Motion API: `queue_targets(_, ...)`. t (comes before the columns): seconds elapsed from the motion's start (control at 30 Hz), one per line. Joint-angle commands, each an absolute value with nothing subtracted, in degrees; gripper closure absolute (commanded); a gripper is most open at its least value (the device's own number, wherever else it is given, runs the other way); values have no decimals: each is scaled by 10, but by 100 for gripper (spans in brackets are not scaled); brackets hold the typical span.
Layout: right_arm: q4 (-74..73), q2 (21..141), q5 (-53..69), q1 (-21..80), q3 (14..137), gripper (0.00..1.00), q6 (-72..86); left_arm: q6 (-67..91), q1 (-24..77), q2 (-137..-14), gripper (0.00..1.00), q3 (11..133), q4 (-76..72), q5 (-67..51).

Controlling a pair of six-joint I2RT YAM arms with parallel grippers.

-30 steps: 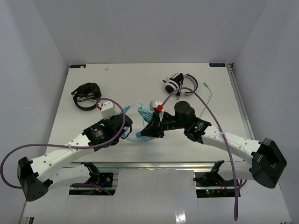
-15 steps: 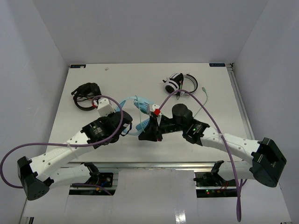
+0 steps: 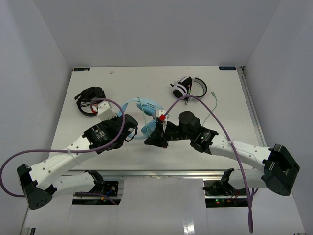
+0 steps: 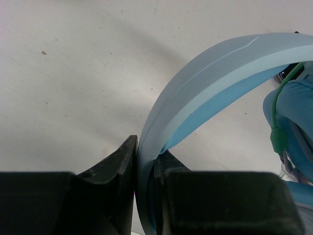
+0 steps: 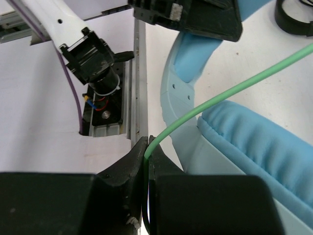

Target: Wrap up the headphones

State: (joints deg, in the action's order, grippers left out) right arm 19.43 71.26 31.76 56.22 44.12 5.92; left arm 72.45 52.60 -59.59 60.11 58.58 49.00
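Headphones (image 3: 146, 105) further left than before, left claw (image 4: 146, 152) tight on the headband (image 4: 205, 63) (right claw (image 5: 146, 147) tight on the cable (image 5: 234, 90))

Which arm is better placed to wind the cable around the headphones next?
Right, probably. The right gripper is pinched on the green cable; the left gripper clamps the headband, steadying the headphones.

The light blue headphones (image 4: 210, 63) have a green cable (image 5: 230, 92); nearby sit black headphones (image 3: 95, 93) and white-and-black headphones (image 3: 180, 89).
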Motion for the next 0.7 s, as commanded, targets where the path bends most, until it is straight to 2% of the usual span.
queue_targets(0.0, 182, 694, 242, 581, 433, 92, 64, 780, 519, -584, 100, 648, 556, 522)
queue_targets(0.53, 229, 664, 119, 603, 392, 87, 18, 811, 520, -589, 100, 676, 582, 496)
queue_targets(0.67, 246, 668, 118, 603, 382, 81, 20, 812, 519, -591, 100, 678, 576, 487)
